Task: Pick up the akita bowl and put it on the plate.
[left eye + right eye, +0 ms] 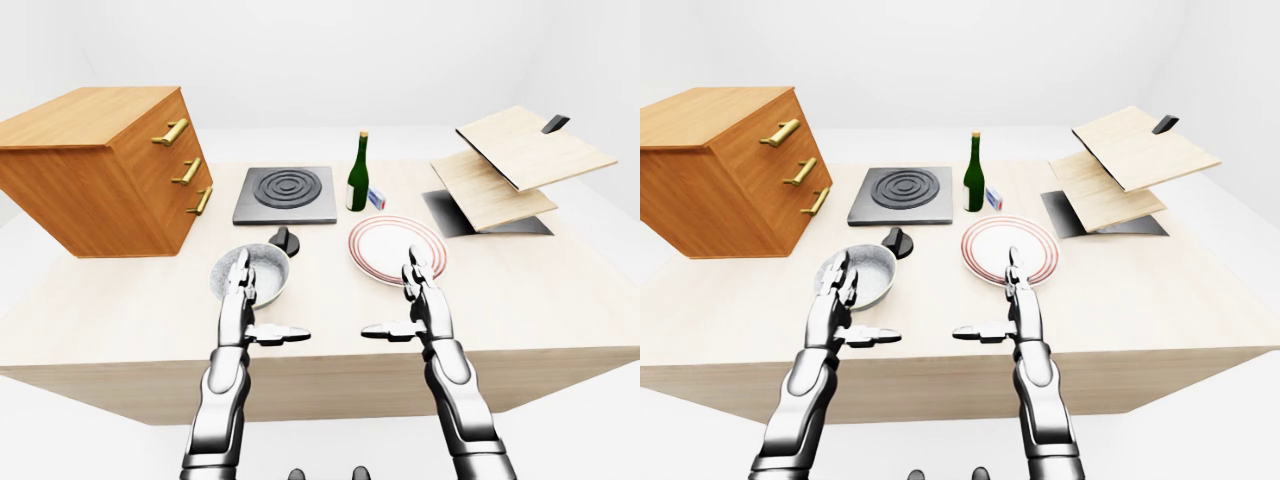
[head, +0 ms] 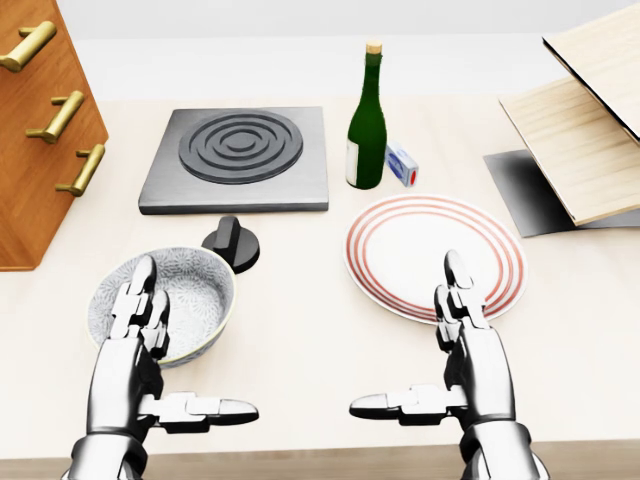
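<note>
Fingers [image 2: 143, 280] are held apart on the left hand [image 2: 130, 360], over the akita bowl [image 2: 195, 290] likely for grasping, and on the right hand [image 2: 478, 365] by the plate [image 2: 410, 245] at the bowl's 3 o'clock.

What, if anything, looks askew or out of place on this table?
The wooden boards at the left-eye view's right sit tilted, one above another over a dark base, no supports visible. The bowl, plate and bottle stand level; nothing spilled.

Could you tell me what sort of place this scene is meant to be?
Probably a simulated kitchen: a stove burner sits beside a green bottle, with a bowl and a red-ringed plate below them in the head view.
</note>
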Robot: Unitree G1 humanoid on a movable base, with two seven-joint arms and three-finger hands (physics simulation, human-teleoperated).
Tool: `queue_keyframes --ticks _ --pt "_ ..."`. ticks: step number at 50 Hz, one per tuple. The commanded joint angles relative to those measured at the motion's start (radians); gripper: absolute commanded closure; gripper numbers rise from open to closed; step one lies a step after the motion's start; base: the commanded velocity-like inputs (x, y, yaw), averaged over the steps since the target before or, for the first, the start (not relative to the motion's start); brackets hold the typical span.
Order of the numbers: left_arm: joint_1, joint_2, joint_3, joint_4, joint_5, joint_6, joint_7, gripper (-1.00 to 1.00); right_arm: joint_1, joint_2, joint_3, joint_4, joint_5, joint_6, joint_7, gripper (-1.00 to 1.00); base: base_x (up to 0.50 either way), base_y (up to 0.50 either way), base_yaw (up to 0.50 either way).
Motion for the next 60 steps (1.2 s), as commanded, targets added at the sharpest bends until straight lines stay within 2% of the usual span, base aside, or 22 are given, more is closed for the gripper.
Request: queue_keyframes --ticks 1,6,10,11,13,15,18,27,29,31,33,34,40,52,60 --pt "0.006 0.008 0.015 -0.007 -0.007 -0.006 -0.026 -1.0 -0.002 -0.009 -0.018 0.008 0.021 0.012 0.029 -0.98 0.0 0.0 0.0" --pt "-0.007 0.011 0.026 0.009 -0.013 -0.015 -0.023 -1.0 0.0 -0.007 -0.019 -0.002 0.031 0.022 0.027 -0.98 0.0 0.0 0.0" --pt "-0.009 0.013 0.029 -0.006 -0.018 0.001 -0.021 -1.0 0.001 -0.01 -0.021 -0.013 0.028 0.029 0.024 -0.98 0.0 0.0 0.0" --pt "-0.01 0.013 0.03 0.003 -0.018 -0.008 -0.021 -1.0 0.002 -0.009 -0.019 -0.018 0.027 0.033 0.023 -0.98 0.0 0.0 0.0" --pt "-0.012 0.013 0.031 0.007 -0.018 -0.009 -0.021 -1.0 0.003 -0.009 -0.019 -0.021 0.026 0.033 0.022 -0.98 0.0 0.0 0.0" --pt "-0.007 0.013 0.03 -0.018 -0.021 0.008 -0.021 -1.0 0.003 -0.01 -0.019 -0.023 0.025 0.034 0.023 -0.98 0.0 0.0 0.0" --pt "-0.013 0.014 0.033 0.003 -0.022 -0.006 -0.021 -1.0 0.005 -0.01 -0.017 -0.038 0.022 0.044 0.022 -0.98 0.0 0.0 0.0" --pt "-0.009 0.014 0.032 -0.02 -0.024 0.006 -0.02 -1.0 0.008 -0.01 -0.016 -0.056 0.013 0.053 0.02 -0.98 0.0 0.0 0.0" --pt "-0.006 0.014 0.036 -0.055 -0.033 0.024 -0.021 -1.0 0.012 -0.01 -0.013 -0.075 0.001 0.061 0.013 -0.98 0.0 0.0 0.0" --pt "-0.001 0.015 0.039 -0.099 -0.041 0.054 -0.021 -1.0 0.016 -0.009 -0.011 -0.096 -0.003 0.075 0.013 -0.98 0.0 0.0 0.0" --pt "0.0 0.015 0.04 -0.1 -0.042 0.056 -0.021 -1.0 0.016 -0.009 -0.011 -0.097 -0.003 0.076 0.013 -0.98 0.0 0.0 0.0" --pt "0.005 0.017 0.043 -0.153 -0.05 0.085 -0.022 -1.0 0.019 -0.009 -0.004 -0.12 -0.017 0.083 0.009 -0.98 0.0 0.0 0.0" --pt "0.021 0.016 0.047 -0.277 -0.063 0.085 -0.023 -1.0 0.028 -0.007 0.0 -0.17 -0.027 0.083 0.01 -0.98 0.0 0.0 0.0" --pt "0.017 0.019 0.065 -0.354 -0.079 0.085 -0.025 -1.0 0.044 -0.006 0.01 -0.32 -0.052 0.083 0.011 -0.98 0.0 0.0 0.0" --pt "0.02 0.024 0.094 -0.545 -0.118 0.085 -0.02 -1.0 0.051 -0.006 0.022 -0.466 -0.079 0.083 0.015 -0.98 0.0 0.0 0.0"
